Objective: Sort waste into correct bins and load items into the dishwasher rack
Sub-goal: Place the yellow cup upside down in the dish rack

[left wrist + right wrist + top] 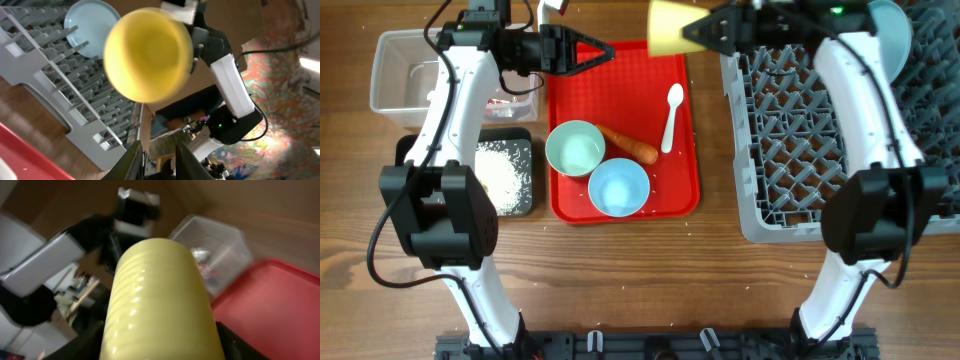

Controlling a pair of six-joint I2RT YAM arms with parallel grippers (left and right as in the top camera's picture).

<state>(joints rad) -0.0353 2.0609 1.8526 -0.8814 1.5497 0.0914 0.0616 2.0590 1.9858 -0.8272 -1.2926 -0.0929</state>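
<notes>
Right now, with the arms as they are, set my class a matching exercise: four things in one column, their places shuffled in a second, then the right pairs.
Things
1. yellow cup
2. light blue plate
3. carrot
4. loose rice

Places
A. in the black tray
B. lying on the red tray
C. held in the right gripper
D. standing in the grey rack

Pairs: 1-C, 2-D, 3-B, 4-A
</notes>
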